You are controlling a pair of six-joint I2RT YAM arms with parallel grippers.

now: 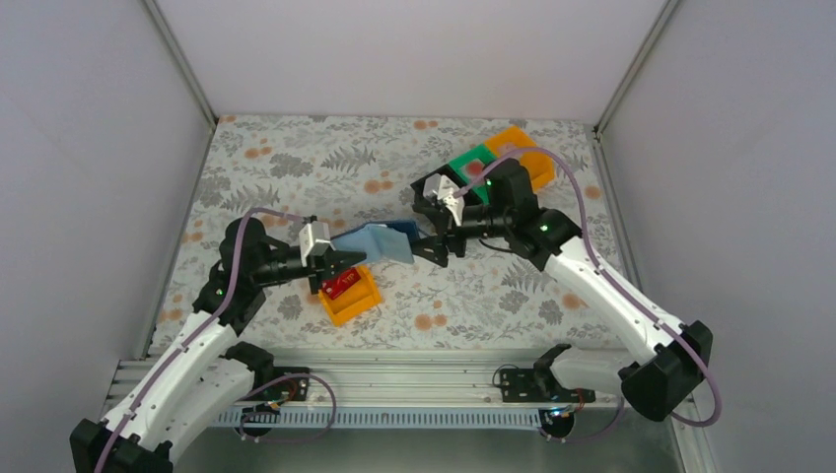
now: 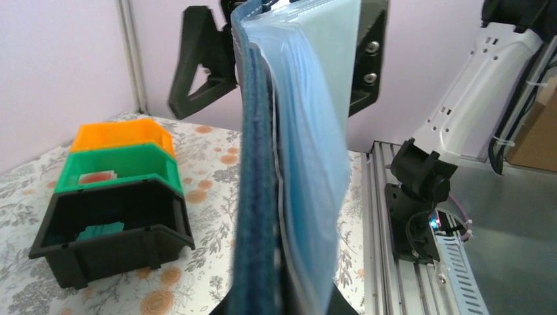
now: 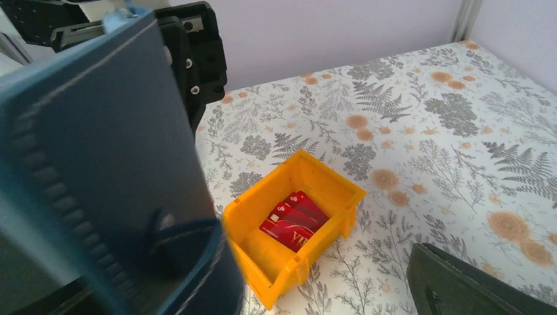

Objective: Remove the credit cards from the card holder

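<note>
Top external | left gripper point(image 1: 340, 264) and right gripper point(image 1: 431, 244) each seemingly clamp card holder point(image 1: 380, 241) | red cards point(image 3: 293, 222) binned

Orange bin point(image 1: 353, 297) near the front of the floral-patterned counter point(image 1: 296, 158). At the far right, a black bin point(image 2: 105, 239), green bin point(image 2: 121, 167) and second orange bin point(image 2: 118, 134) stand touching in a row.

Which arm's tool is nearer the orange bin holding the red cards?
Left. The left tool hangs just above that orange bin, gripping the card holder; the right tool holds its far end, farther away.
</note>
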